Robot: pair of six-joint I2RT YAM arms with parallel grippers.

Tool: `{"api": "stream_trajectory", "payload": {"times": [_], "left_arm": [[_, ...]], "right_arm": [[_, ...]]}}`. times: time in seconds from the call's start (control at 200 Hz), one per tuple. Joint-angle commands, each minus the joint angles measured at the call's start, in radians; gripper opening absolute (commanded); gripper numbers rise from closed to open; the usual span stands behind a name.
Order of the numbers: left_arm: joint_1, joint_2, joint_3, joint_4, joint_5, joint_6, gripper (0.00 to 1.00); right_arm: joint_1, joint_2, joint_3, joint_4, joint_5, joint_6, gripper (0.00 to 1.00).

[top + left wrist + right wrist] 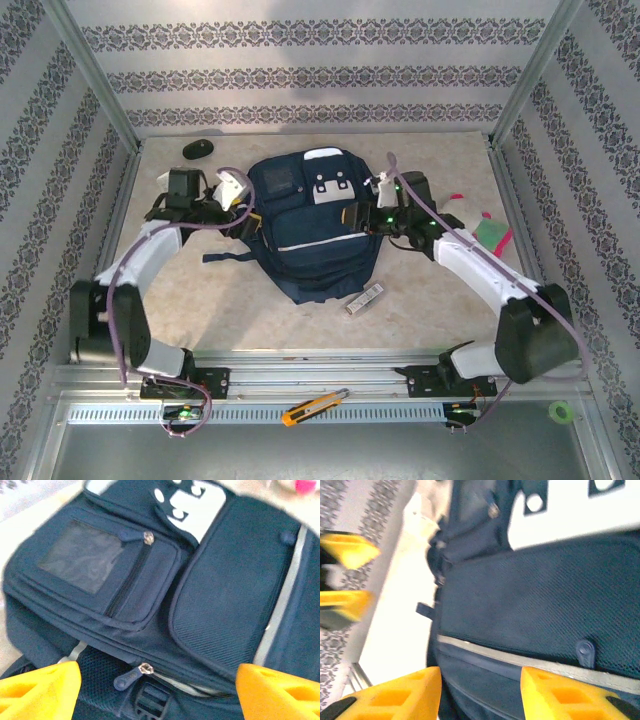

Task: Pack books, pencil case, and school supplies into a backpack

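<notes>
The navy backpack (315, 225) lies flat in the middle of the table, front pockets up. My left gripper (238, 193) is at the middle of its left side. In the left wrist view the left gripper (157, 692) is open, its orange fingers (40, 690) wide apart over a zipper pull (131, 675), holding nothing. My right gripper (372, 207) is at the pack's right side. In the right wrist view it (480, 692) stands open over the grey trim stripe (485, 652). A slim silver-white bar of the school supplies (365, 298) lies by the pack's lower right corner. The books and pencil case are out of view.
A black mouse (197, 149) sits at the back left. A pink-green plush toy (490, 232) lies to the right, behind my right arm. An orange utility knife (313, 405) rests on the front rail and a green tape roll (561, 410) at the near right. Frame posts and patterned walls enclose the table.
</notes>
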Motion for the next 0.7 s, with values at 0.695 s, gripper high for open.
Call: {"api": "stream_trajectory", "payload": {"times": [0.695], "left_arm": [[0.011,0.460,0.358,-0.431,-0.094,0.704,0.44]], "right_arm": [[0.045,-0.240,-0.216,-0.012,0.052,0.046,0.45]]}}
